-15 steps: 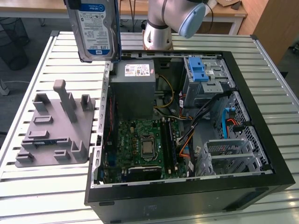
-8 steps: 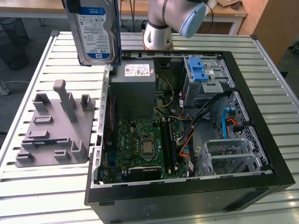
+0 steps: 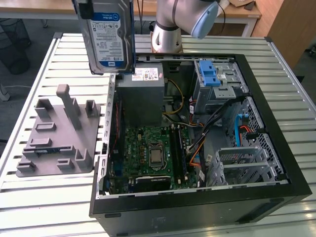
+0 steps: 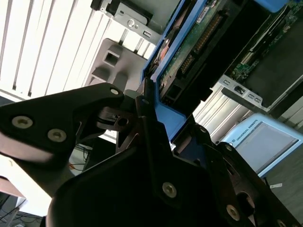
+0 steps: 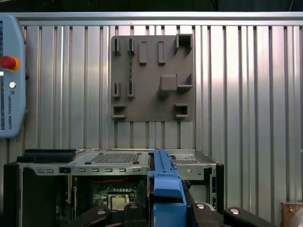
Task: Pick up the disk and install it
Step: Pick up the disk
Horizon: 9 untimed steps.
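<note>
One disk [image 3: 109,34] hangs in my gripper [image 4: 150,101], whose black fingers are closed hard against its blue side rail. The drive stands on edge in the air with its white-and-blue label facing the exterior camera. I see it high on the exterior view's left, above the corner of the open computer case [image 3: 197,210] where the grey power-supply box [image 3: 143,91] sits. It is well apart from the grey fixture plate [image 3: 59,133] lying beside the case. Case and plate both rest on a table [image 3: 39,207] of pale ribbed metal slats, and a wooden desk [image 3: 49,6] stands behind. Inside the black case lie a green motherboard [image 3: 148,153] and a perforated grey drive cage [image 3: 229,74] with a blue plastic latch. The plate is matte, moulded with raised blocks and slots. In the second wrist view the disk's underside shows a dark circuit board and connector pins.
</note>
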Available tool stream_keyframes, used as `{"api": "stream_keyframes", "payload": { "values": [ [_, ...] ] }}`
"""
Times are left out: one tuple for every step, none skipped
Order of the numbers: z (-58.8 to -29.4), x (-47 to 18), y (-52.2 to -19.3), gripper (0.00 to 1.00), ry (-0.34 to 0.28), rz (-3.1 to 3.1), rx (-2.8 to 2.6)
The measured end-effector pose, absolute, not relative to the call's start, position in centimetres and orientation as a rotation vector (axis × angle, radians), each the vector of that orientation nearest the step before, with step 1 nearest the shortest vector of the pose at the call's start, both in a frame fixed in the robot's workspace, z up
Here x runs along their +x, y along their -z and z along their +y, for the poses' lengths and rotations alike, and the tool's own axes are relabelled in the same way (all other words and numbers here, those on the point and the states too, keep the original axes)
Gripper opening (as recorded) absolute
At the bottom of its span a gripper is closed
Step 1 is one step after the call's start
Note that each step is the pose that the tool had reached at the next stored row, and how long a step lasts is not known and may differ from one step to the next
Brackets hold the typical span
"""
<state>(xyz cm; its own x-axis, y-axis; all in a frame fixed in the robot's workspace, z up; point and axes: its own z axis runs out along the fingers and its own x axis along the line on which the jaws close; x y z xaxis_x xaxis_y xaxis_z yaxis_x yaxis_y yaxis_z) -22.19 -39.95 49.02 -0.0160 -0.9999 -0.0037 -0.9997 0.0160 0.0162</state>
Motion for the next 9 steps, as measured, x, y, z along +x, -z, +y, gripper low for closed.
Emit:
{"api": "stream_keyframes", "payload": {
  "values": [
    [-40.0,-21.7,-49.0,0.36,0.022,-2.233,2.197],
    [-40.0,-21.3,-49.0,0.36,0.022,-2.233,2.197],
    [-40.0,-20.8,-49.0,0.36,0.022,-2.233,2.197],
    [-40.0,-20.4,-48.9,0.36,0.022,-2.233,2.197],
    [-40.0,-19.9,-48.9,0.36,0.022,-2.233,2.197],
    [-40.0,-19.5,-48.9,0.36,0.022,-2.233,2.197],
    [-40.0,-19.0,-48.9,0.36,0.022,-2.233,2.198],
    [-40.0,-18.6,-48.9,0.36,0.022,-2.233,2.198],
    [-40.0,-18.1,-48.8,0.36,0.022,-2.233,2.197]
  ]
}}
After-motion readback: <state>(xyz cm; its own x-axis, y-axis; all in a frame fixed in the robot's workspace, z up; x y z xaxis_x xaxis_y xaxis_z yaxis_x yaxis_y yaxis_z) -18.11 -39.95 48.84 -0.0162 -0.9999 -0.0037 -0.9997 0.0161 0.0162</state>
